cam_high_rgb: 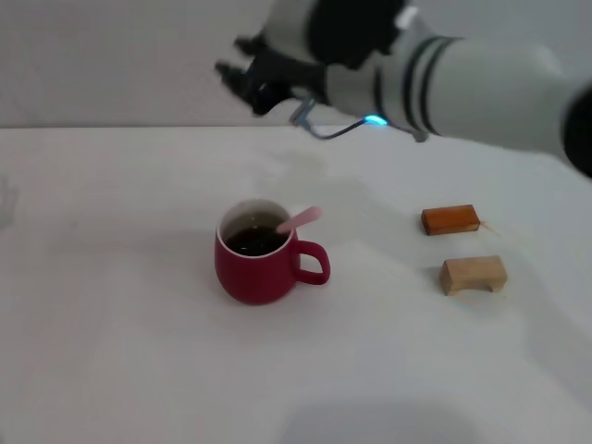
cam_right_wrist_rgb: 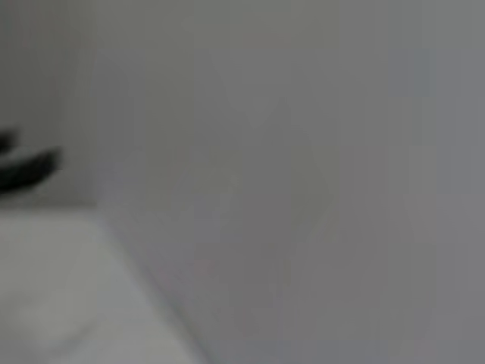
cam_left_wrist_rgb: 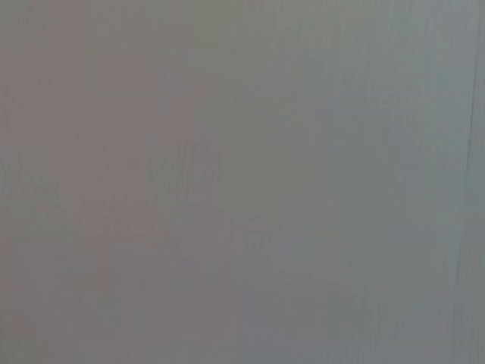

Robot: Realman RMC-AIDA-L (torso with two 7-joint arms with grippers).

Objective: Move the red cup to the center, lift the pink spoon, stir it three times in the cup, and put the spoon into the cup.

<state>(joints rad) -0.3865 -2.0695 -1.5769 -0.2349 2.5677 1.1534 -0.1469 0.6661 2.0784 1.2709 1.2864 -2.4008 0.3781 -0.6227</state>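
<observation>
The red cup [cam_high_rgb: 262, 258] stands on the white table near the middle, its loop handle to the right and dark liquid inside. The pink spoon [cam_high_rgb: 299, 220] rests in the cup, its pale pink handle leaning over the right rim. My right gripper [cam_high_rgb: 242, 76] is raised high above the table, behind and above the cup, apart from it, with fingers spread and empty. Two dark fingertips show in the right wrist view. My left gripper is out of view; the left wrist view shows only a blank grey surface.
An orange-brown wooden block [cam_high_rgb: 450, 219] and a tan wooden block [cam_high_rgb: 474, 274] lie on the table [cam_high_rgb: 120, 351] to the right of the cup. The right arm [cam_high_rgb: 481, 88] spans the upper right of the head view.
</observation>
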